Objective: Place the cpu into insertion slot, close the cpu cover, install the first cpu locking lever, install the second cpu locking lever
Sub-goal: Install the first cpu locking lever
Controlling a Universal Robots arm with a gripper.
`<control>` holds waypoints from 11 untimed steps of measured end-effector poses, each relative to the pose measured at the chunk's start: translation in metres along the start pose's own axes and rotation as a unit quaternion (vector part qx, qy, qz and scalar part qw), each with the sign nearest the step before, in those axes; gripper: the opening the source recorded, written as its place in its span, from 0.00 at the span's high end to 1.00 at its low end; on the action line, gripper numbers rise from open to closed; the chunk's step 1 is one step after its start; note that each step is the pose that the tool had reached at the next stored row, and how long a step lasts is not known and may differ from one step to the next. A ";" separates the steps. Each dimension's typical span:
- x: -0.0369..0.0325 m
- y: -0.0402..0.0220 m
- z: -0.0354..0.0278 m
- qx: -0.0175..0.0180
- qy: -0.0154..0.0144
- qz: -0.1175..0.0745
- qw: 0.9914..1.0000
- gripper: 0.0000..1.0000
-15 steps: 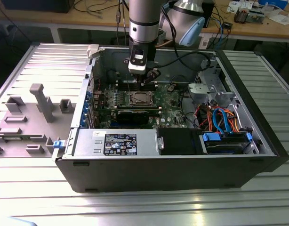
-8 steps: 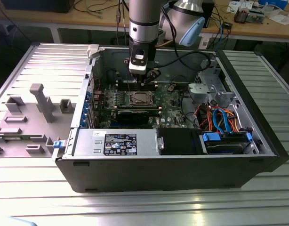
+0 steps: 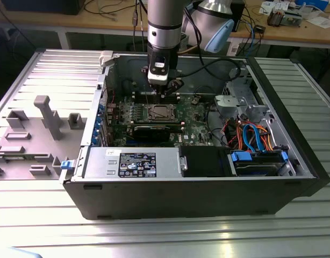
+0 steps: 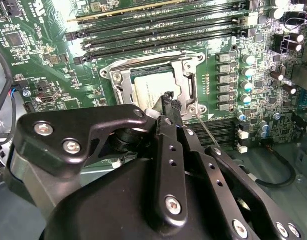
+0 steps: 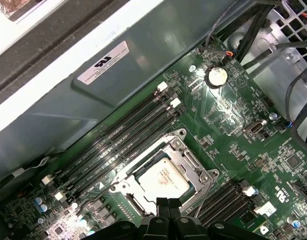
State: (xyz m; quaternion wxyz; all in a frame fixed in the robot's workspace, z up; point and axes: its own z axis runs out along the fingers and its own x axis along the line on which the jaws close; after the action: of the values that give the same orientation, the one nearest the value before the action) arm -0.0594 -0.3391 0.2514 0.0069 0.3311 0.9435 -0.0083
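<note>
One arm (image 3: 164, 27) reaches down into the open computer case (image 3: 208, 188) that lies on its side on the ribbed metal table (image 3: 154, 236). In the exterior view you see its gripper (image 3: 165, 95) hanging just above the green motherboard (image 3: 197, 115), at the far edge of the socket area.

The cpu (image 4: 149, 90) sits in the insertion slot (image 4: 116, 75). Its silvery top shows through the square window of the cpu cover (image 4: 186, 82), and that cover lies flat down over it. In the first wrist view you get the same picture: the cpu (image 5: 163, 181) is framed on all sides by the cpu cover (image 5: 188, 157), with long black memory slots (image 5: 118, 145) running beside the socket and a round coin cell (image 5: 216, 76) further off on the board.

Your gripper (image 5: 168, 204) has its two fingertips (image 5: 162, 204) pressed together with no gap between them. In the second wrist view the gripper (image 4: 169, 102) tip rests at the edge of the cover frame, close to one corner of the socket. Nothing is pinched between the pads.

A thin wire locking lever (image 4: 209, 132) runs out from that same corner, just beside the fingers. In the first wrist view the lever (image 5: 207, 190) bends away from the socket alongside a second bank of memory slots (image 5: 228, 197). Whether it is latched cannot be made out.
</note>
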 end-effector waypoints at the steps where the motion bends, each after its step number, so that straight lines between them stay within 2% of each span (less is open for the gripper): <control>1: 0.0000 0.0000 0.0000 0.000 0.000 -0.001 1.000 0.89; 11: 0.0000 0.0000 0.0000 0.000 0.000 -0.008 1.000 0.89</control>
State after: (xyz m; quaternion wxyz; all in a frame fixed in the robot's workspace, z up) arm -0.0594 -0.3391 0.2514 0.0070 0.3237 0.9461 -0.0082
